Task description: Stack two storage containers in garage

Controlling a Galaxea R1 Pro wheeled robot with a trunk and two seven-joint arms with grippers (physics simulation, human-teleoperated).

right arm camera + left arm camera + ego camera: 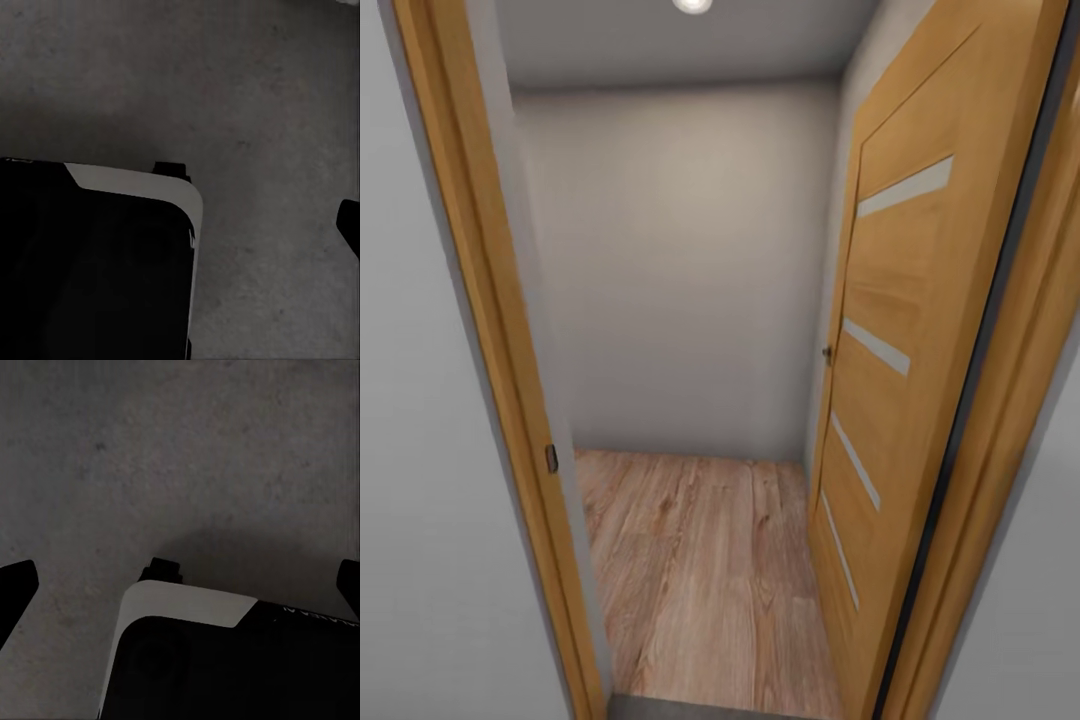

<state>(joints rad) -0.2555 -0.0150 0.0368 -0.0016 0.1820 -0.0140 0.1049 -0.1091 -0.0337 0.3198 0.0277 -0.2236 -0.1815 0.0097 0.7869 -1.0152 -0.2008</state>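
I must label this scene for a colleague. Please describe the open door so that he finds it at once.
Look through the orange wooden doorway into the small grey-walled room with the wood plank floor. The door stands swung open at the right; four slanted pale strips cross it, which the plain frame lacks.

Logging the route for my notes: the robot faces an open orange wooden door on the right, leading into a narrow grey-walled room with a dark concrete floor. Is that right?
Not quite. The head view shows the floor beyond the open orange wooden door is pale wood plank, not dark concrete. The rest holds: the door stands on the right, and the narrow room has grey walls.
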